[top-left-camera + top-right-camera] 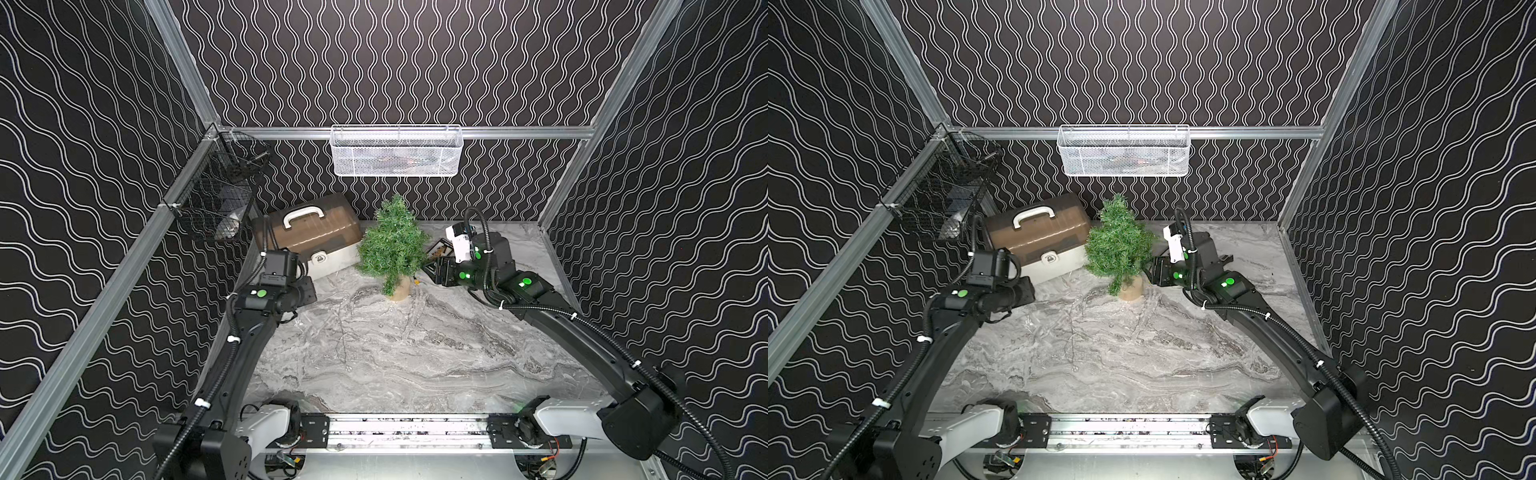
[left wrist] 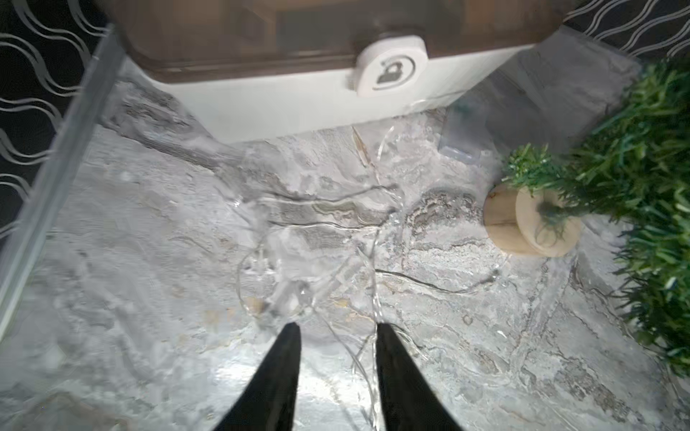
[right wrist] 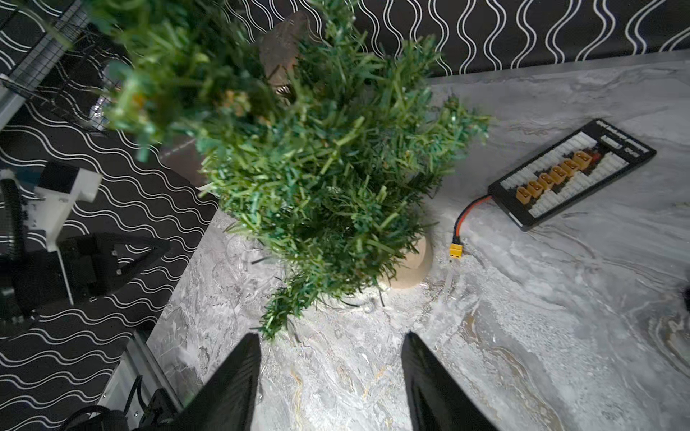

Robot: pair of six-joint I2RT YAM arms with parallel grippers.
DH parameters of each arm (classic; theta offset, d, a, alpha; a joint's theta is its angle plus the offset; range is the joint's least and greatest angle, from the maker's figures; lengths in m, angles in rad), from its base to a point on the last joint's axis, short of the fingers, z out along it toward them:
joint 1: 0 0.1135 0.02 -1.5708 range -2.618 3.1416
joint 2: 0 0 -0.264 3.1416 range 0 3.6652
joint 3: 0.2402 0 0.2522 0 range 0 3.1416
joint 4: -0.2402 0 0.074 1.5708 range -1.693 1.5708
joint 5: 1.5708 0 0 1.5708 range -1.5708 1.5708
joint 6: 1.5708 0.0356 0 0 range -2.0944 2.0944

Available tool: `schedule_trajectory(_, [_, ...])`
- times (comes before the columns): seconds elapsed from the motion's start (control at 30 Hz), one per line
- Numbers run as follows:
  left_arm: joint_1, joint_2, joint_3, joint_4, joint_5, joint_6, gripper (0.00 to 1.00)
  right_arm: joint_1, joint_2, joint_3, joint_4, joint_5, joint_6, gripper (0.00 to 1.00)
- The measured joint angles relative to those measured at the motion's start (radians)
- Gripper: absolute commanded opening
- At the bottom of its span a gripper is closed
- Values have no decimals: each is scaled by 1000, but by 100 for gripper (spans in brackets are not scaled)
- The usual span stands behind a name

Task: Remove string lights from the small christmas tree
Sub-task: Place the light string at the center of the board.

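The small christmas tree point(image 1: 392, 245) point(image 1: 1119, 245) stands upright on its tan base point(image 1: 400, 287) at the back middle of the marble table. The string lights point(image 2: 375, 291) lie loose in tangled loops on the table in front of the tree, faint in a top view point(image 1: 343, 340). My left gripper point(image 2: 338, 328) hangs open over that tangle, and the strands lie well below the fingers. My right gripper point(image 3: 331, 336) point(image 1: 434, 272) is open and empty, just right of the tree's base point(image 3: 414, 268), near a low branch.
A toolbox point(image 1: 316, 237) with a brown lid and a white latch point(image 2: 390, 67) sits behind the left arm. A black board with yellow connectors point(image 3: 571, 175) lies right of the tree. A white mesh basket point(image 1: 395, 151) and a black wire basket point(image 1: 216, 199) hang on the walls.
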Motion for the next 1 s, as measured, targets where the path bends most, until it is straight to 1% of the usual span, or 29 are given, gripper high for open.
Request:
schedule_trajectory(0.1, [-97, 35, -79, 136, -16, -16, 50, -5, -4, -20, 7, -19, 5, 61])
schedule_trajectory(0.2, [-115, 103, -145, 281, -43, -31, 50, -11, -8, -32, 13, -31, 18, 61])
schedule_trajectory(0.4, [-121, 317, -186, 595, -85, -49, 51, -11, -25, -51, 33, -55, 26, 61])
schedule_trajectory(0.6, [-116, 530, -170, 823, -141, -75, 51, -12, -26, -88, 41, -72, 43, 61])
schedule_trajectory(0.7, [-96, 615, -142, 908, -157, -75, 51, -12, -26, -89, 44, -78, 45, 61])
schedule_trajectory(0.87, [-71, 730, -106, 1019, -141, -76, 49, -14, -16, -89, 46, -78, 45, 61])
schedule_trajectory(0.93, [-66, 763, -98, 1052, -129, -79, 47, -18, -9, -88, 47, -78, 44, 60])
schedule_trajectory(1.0, [-64, 787, -98, 1088, -107, -83, 43, -24, 0, -86, 48, -78, 44, 60])
